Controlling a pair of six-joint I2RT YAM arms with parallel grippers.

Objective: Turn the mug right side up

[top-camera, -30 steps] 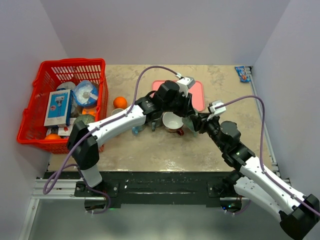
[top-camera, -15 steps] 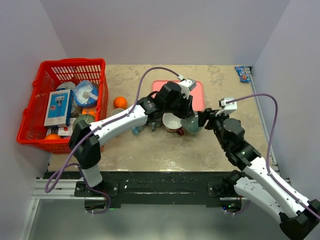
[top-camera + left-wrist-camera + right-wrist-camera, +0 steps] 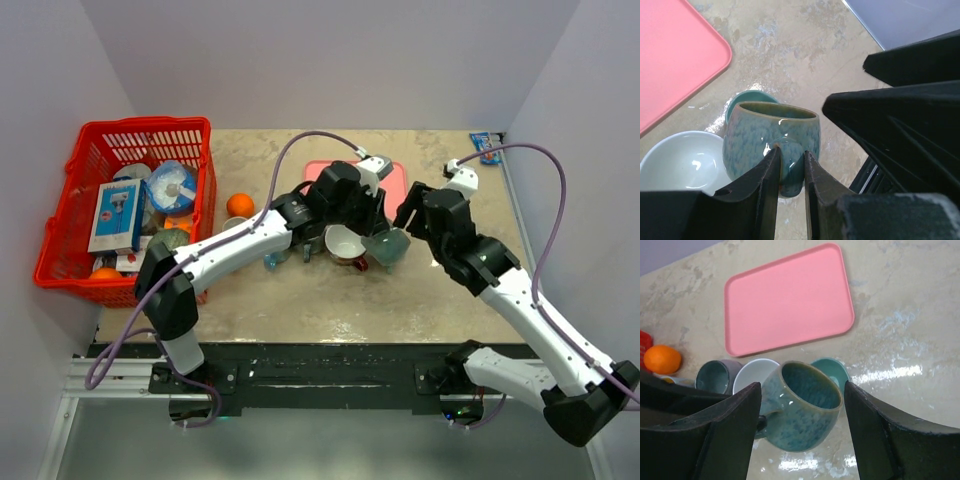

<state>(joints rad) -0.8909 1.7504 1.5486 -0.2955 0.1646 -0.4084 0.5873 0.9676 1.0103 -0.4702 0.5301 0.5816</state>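
My left claw (image 3: 790,161) is closed on the handle of the mug (image 3: 771,142); the two fingers pinch it from both sides with almost no gap between them. I hold it by the handle, I think, because from there I can turn the body without covering its mouth. The mug hangs tilted well above the table (image 3: 805,50), in front of the pink tray (image 3: 790,300). The white bowl (image 3: 752,372) is just beside it and a small teal dish (image 3: 837,371) is behind it. In the right wrist view its mouth looks up and a little to the side, so to my judgement the turning is nearly done and only setting it down on its base is left. The base does not touch the table yet.

My right claw (image 3: 801,385) stands wide open and holds nothing. Its fingers are on each side of the mug but apart from it, probably so that it is out of the way and the left claw alone carries the weight.

About writing: the mug has only a blue-green speckled glaze, with no mark. The boxes in the red basket (image 3: 100,140) and the small blue packet (image 3: 487,147) at the far corner have print, but it is too small to read.
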